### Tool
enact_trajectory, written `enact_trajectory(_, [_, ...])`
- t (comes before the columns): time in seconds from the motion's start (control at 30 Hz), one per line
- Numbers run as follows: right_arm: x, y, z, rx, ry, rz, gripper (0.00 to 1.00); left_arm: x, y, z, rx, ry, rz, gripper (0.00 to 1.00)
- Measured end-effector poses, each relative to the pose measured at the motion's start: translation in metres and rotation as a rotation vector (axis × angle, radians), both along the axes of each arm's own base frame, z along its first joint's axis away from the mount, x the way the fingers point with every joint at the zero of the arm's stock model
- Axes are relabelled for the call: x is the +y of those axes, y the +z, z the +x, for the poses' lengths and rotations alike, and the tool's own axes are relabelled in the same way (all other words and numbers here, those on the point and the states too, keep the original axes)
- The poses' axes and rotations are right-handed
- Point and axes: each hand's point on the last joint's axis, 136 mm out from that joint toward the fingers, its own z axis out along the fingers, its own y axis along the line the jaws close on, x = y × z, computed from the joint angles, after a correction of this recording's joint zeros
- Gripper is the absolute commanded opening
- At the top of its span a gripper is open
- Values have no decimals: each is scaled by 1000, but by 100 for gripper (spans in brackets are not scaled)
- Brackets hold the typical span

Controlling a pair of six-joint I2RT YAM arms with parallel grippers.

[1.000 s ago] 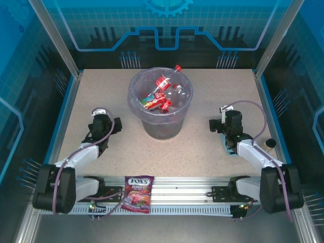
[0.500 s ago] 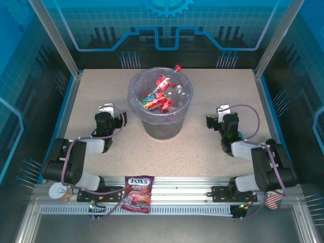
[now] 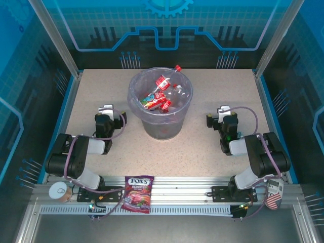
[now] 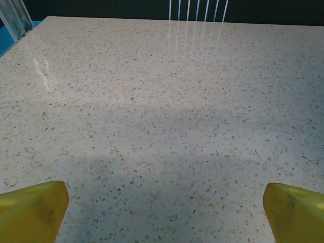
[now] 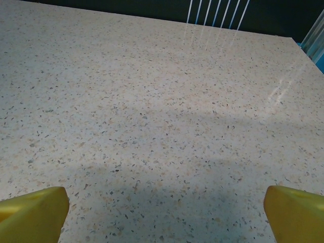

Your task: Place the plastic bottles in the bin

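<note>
Table (image 3: 212, 101) beige, finely speckled. Bin (image 3: 161, 130) grey, its liner (image 3: 133, 96) translucent lilac. Bottles (image 3: 162, 81) clear with red caps, red labels. Candy bag (image 3: 137, 194) purple.

A speckled beige table (image 3: 202, 147) stands inside an enclosure of blue panels (image 3: 167, 25) printed with circuit-like lines and framed by aluminium posts (image 3: 53, 35). A slotted metal rail (image 3: 192, 190) runs along its near edge. Pale light streaks (image 4: 195, 30) glint near its far edge.

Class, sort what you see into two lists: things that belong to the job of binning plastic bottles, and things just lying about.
Belongs to the job: plastic bottles, bin.
Just lying about: Fox's candy bag, tin can, flag-patterned item.
</note>
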Motion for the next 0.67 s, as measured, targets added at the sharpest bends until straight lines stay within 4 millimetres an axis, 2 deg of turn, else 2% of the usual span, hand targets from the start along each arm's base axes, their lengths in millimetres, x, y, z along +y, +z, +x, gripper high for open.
enact_trajectory(0.67, [0, 0, 0, 0, -3, 7, 100, 1, 1, 0, -4, 3, 0, 99])
